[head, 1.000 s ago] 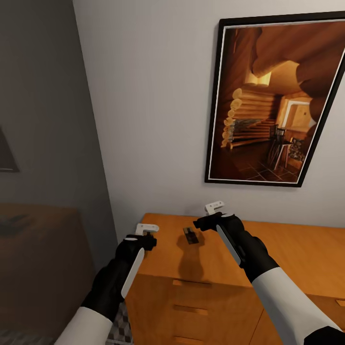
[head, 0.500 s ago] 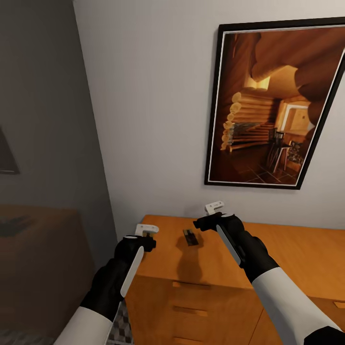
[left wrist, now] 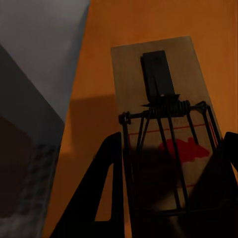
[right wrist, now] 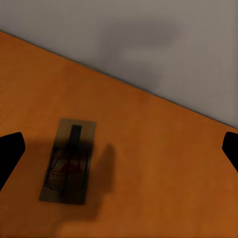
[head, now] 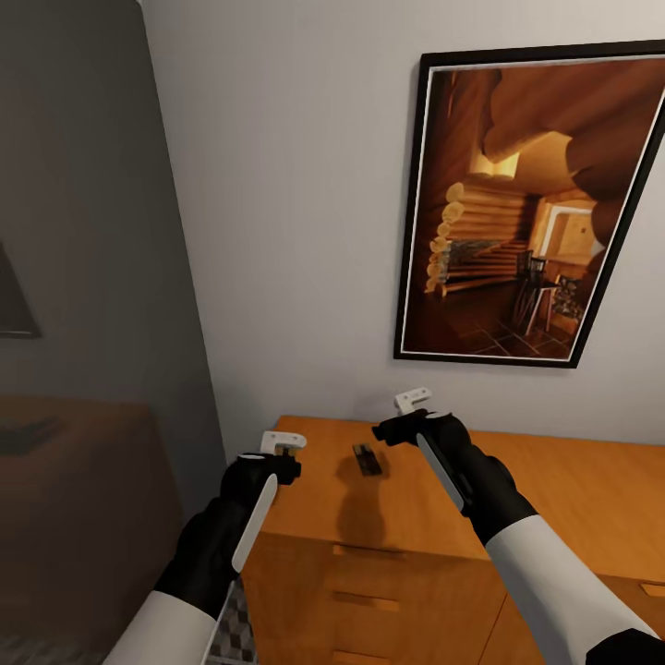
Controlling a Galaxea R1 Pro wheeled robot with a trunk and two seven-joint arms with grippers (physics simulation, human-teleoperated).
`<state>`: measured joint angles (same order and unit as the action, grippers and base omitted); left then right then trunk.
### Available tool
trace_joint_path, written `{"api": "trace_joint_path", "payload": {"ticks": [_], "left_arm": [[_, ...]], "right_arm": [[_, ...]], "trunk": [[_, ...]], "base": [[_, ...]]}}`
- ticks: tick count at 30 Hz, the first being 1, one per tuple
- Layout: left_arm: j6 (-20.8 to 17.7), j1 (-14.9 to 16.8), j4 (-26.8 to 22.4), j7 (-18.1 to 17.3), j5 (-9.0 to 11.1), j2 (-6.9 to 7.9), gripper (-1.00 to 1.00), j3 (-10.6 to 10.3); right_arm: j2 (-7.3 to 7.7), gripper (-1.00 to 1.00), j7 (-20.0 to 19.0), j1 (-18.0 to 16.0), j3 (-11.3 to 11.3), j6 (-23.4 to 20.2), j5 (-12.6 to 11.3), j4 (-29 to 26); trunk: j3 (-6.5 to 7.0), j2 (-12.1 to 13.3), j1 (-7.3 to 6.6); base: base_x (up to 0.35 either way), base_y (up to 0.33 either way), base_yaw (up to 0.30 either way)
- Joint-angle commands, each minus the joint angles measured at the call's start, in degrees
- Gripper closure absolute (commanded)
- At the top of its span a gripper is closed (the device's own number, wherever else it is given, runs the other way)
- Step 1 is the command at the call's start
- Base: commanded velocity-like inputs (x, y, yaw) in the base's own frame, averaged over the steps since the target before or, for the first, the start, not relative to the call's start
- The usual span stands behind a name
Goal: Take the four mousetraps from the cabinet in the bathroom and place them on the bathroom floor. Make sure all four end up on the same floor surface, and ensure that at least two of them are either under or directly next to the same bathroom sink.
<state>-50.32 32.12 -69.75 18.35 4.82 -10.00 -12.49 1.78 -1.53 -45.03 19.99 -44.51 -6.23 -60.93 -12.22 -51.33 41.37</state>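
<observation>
Barely shifted since a second ago: view tipped slightly, picture frame sitting a touch lower, arms and trap in the same places on the cabinet top.

One mousetrap [head: 367, 458] lying flat on the cabinet [head: 554, 499], a small dark-brown rectangle between the two end effectors, nearer the back wall than the front edge. From the right wrist [right wrist: 68, 159]: tan board, black wire spring and bar, faint red mark at its middle, clear of the wall behind.

A second mousetrap [left wrist: 166, 129] close up in the left wrist view: pale wooden board, black catch plate toward the far end, coiled spring and wire frame across the middle, red mouse silhouette printed beneath. Sits between the black fingers [left wrist: 106, 193] of the left end effector [head: 280, 453], jaws apart at either side of the board (contact with the board impossible to judge), near the cabinet's left end.

Right end effector [head: 404, 416] hovering just beyond the first trap toward the wall, fingers spread wide, holding nothing.

Bare orange top stretching away to the right; grey wall [head: 277, 231] with framed picture [head: 526, 203] behind. Strip of patterned bathroom floor [head: 231, 628] beside the left end.
</observation>
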Motion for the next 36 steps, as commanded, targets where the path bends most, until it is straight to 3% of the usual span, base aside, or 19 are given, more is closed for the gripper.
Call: {"api": "trace_joint_path", "payload": {"ticks": [1,10,16,23,25,27,29,32,36], "left_arm": [[-0.21,0.05,-0.40,0.55,0.43,0.00,1.00,-0.05],[-0.38,0.03,-2.23,0.55,0.29,0.00,1.00,-0.08],[-0.39,0.03,-2.28,0.55,0.20,0.00,1.00,-0.08],[-0.37,0.03,-2.16,0.55,0.19,0.00,1.00,-0.08],[-0.28,0.04,-2.14,0.55,0.19,0.00,1.00,-0.11],[-0.24,0.03,-2.09,0.55,0.19,0.00,1.00,-0.14],[-0.22,0.03,-2.07,0.55,0.19,0.00,1.00,-0.16],[-0.22,0.04,-2.06,0.55,0.19,0.00,1.00,-0.16],[-0.21,0.03,-2.01,0.55,0.19,0.00,1.00,-0.16]], "right_arm": [[0.06,-1.00,0.21,-0.06,0.23,-0.23,-0.49,-0.06],[-0.09,-1.00,-0.36,-0.06,5.04,-0.47,-1.23,0.17],[-2.17,-1.00,-2.01,-0.08,5.81,-0.85,-1.12,0.56],[-4.08,-1.00,-2.25,-2.66,5.27,-7.53,-1.22,0.81],[-4.43,-1.00,-2.06,-3.67,2.48,-8.75,-1.30,1.01],[-4.54,-1.00,-1.84,-4.47,-3.72,-9.17,-1.32,1.51],[-4.57,-1.00,-1.67,-4.68,-7.36,-9.20,-1.25,2.30],[-4.60,-1.00,-1.51,-4.97,-10.12,-9.03,-1.07,4.54],[-4.64,-1.00,-1.29,-6.49,-11.12,-8.95,-0.95,9.19]], "trunk": [[-0.09,-0.07,0.01],[-0.09,-0.07,0.01],[-0.09,-0.07,0.01],[-0.09,-0.07,0.01],[-0.09,-0.07,0.01],[-0.09,-0.07,0.01],[-0.09,-0.07,0.01],[-0.09,-0.07,0.01],[-0.09,-0.07,0.01]], "base": [[0.000,0.000,0.000],[0.000,0.000,0.000],[0.000,0.000,0.000],[0.000,0.000,0.000],[0.000,0.000,0.000],[0.000,0.000,0.000],[0.000,0.000,0.000],[0.000,0.000,0.000],[0.000,0.000,0.000]]}}
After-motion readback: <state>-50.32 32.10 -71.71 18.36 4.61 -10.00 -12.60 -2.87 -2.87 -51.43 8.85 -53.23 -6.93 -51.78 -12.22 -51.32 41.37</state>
